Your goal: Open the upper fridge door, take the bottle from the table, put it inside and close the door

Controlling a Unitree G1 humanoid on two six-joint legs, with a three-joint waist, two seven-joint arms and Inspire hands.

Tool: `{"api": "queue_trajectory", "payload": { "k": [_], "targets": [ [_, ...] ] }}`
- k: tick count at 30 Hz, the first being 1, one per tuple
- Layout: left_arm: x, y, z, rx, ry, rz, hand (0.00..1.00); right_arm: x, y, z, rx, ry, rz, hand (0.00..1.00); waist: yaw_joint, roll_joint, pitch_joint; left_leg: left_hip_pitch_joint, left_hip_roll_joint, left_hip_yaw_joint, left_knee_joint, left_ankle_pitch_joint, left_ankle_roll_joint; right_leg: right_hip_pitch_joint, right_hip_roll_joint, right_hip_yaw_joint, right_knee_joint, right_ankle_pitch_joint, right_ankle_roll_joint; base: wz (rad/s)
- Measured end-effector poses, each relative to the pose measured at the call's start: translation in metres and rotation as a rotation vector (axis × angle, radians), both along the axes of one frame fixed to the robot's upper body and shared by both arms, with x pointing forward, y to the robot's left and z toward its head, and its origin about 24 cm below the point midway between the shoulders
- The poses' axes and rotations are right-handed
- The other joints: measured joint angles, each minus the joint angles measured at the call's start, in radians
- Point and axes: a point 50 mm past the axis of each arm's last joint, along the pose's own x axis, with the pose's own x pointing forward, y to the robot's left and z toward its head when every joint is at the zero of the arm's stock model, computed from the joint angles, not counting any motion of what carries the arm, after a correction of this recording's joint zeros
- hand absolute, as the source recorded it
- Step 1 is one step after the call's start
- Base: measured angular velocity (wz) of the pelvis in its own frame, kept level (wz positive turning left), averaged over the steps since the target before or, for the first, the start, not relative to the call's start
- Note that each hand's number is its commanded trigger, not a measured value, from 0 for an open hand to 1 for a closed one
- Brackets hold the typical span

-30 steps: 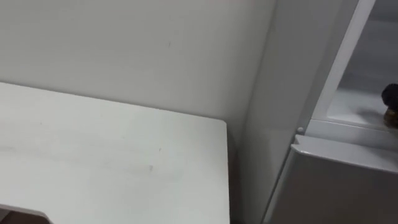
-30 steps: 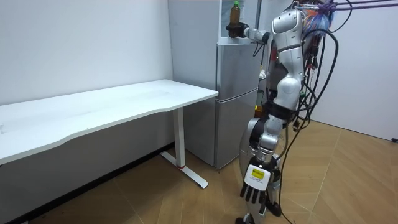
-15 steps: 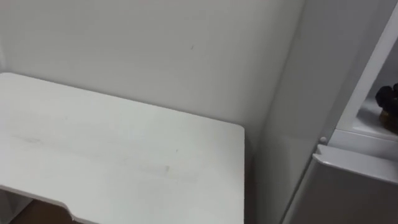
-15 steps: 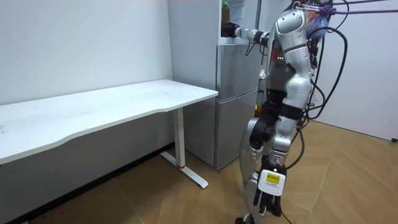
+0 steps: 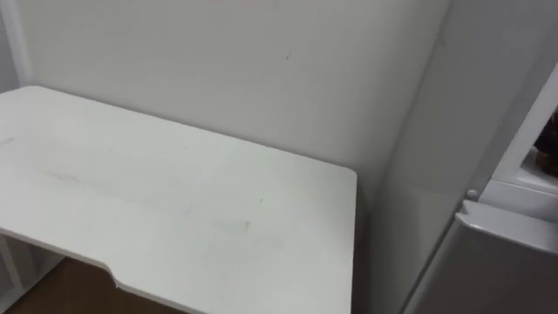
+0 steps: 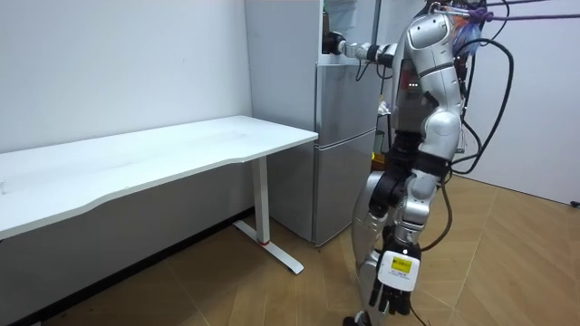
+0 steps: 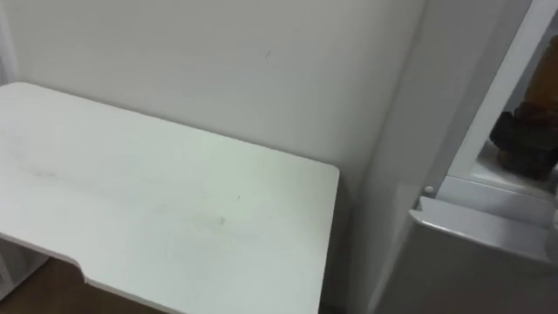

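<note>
I stand beside the grey fridge (image 6: 344,145), with my right arm stretched out level into its open upper compartment (image 7: 488,170). My right hand (image 7: 526,131) is a dark shape inside the opening, just above the compartment floor. Its fingers are curled on the bottle (image 7: 514,159), of which only a brownish upper part peeks out above the hand. In the room view the right hand (image 6: 333,43) sits at the compartment's mouth, over the top of the lower door. My left hand (image 6: 394,281) hangs low by my legs with relaxed fingers, holding nothing.
A long white desk (image 5: 174,201) stands against the wall to my left, its near corner close to the fridge's side panel (image 5: 436,131). The shut lower fridge door (image 7: 475,262) is in front of me at the right. Wooden floor (image 6: 507,263) lies behind me.
My head view has swung left, showing more desk and less fridge. The right hand has carried the bottle further into the upper compartment. My left hand has swung slightly by my legs.
</note>
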Motion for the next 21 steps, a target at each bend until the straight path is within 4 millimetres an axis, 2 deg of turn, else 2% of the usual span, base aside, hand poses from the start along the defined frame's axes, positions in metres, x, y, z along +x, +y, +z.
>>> {"api": "queue_trajectory", "payload": {
  "k": [2, 4, 9, 21],
  "targets": [
    [0.008, 0.002, 0.002, 0.008, -0.028, -0.013, 0.0, -0.001, -0.002, 0.0, -0.004, -0.006, -0.022, 0.0, 0.002, 0.002, 0.0016, -0.023, 0.003, -0.011, 0.018, 0.0, -0.001, -0.01, 0.005, -0.004, -0.003, 0.005, -0.003, 0.17],
    [0.02, 0.002, 0.004, 0.016, -0.063, -0.054, 0.0, -0.003, -0.005, 0.003, -0.02, -0.02, -0.039, 0.0, 0.004, 0.009, 0.0063, -0.055, 0.004, -0.026, 0.039, 0.0, -0.003, -0.027, 0.009, -0.013, 0.0, 0.01, -0.008, 0.12],
    [0.03, -0.001, 0.004, 0.027, -0.099, -0.055, 0.0, -0.002, -0.006, 0.015, -0.035, -0.065, -0.078, 0.0, 0.016, 0.03, 0.0195, -0.091, 0.008, -0.033, 0.064, 0.002, -0.006, -0.052, 0.013, -0.016, -0.004, 0.018, -0.013, 0.01],
    [0.027, -0.001, 0.004, 0.046, -0.096, -0.058, 0.0, -0.005, -0.008, 0.011, -0.093, -0.059, -0.076, 0.0, 0.027, 0.04, 0.0175, -0.075, 0.008, -0.029, 0.06, 0.006, -0.005, -0.034, 0.017, -0.003, -0.018, 0.022, -0.01, 0.0]
  ]
}}
